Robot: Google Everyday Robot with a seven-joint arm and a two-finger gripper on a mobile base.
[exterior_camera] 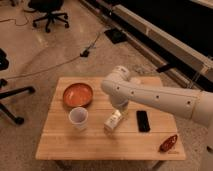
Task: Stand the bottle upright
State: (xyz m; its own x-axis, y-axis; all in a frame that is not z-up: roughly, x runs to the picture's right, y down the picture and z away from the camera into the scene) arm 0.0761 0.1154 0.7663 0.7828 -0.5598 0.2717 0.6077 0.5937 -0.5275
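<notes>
The bottle is small and pale with a cream-white label. It lies on its side on the wooden table, between the white cup and the black phone. My white arm reaches in from the right and bends down over the table. My gripper hangs over the far end of the bottle; I cannot tell how high it is or whether it touches it. The arm hides most of the gripper.
An orange bowl sits at the table's back left, behind the cup. A red-brown object lies near the front right corner. Office chairs and cables are on the floor beyond the table.
</notes>
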